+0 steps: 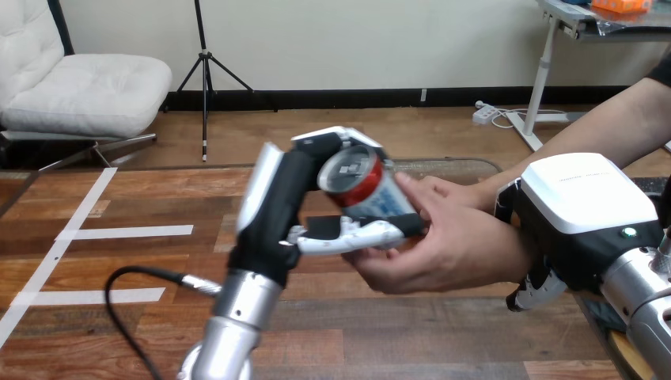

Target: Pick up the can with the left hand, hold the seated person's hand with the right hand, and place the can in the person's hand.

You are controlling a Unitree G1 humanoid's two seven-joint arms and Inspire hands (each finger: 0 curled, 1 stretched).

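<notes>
Here, the left hand [285,206] clasps the tilted can [360,178] against the person's hand [443,249]. The right hand [585,206] wraps the person's wrist [490,229] just behind, apparently to steady the receiving palm.

1 can [360,180], 2 rbt hands [283,202] [587,207]

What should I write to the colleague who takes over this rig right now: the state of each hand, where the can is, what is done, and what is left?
Left hand: fingers and thumb curled round the can, which is lifted and tilted.
Right hand: against the person's wrist, its fingers curled under it.
Person's hand: open, at the can, thumb touching its side.
Done: can picked up, wrist held, can brought to the open hand.
Left: set the can in the person's hand and let go.
</notes>
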